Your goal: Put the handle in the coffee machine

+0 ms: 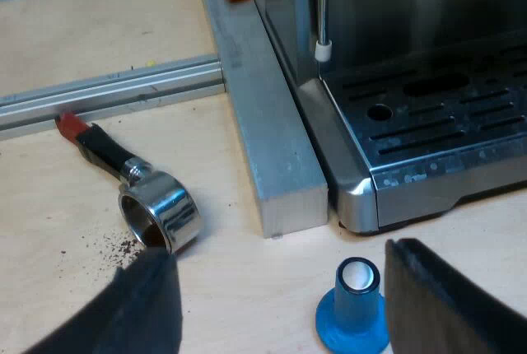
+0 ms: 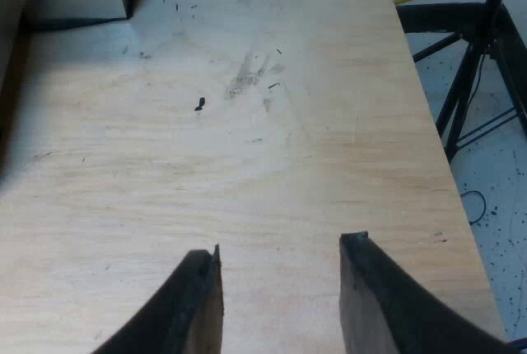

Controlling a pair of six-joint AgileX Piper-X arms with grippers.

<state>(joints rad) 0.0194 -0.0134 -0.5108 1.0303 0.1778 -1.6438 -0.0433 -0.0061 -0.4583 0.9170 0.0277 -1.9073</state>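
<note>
The left gripper (image 1: 282,251) hangs wide open and empty over the table (image 1: 239,288). The holder (image 1: 156,210) lies loose just ahead of one finger, its handle pointing away from the hand and its red end (image 1: 72,125) near a rail (image 1: 107,95). A blue tamper (image 1: 356,305) stands upright between the fingers, close to the other one. Farther ahead is the machine (image 1: 428,123), with a metal bar (image 1: 268,140) along its side. The right gripper (image 2: 282,249) is also wide and empty, above the table.

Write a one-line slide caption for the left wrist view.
Open left gripper over the table; metal holder lying loose, blue tamper standing near the espresso machine.
</note>
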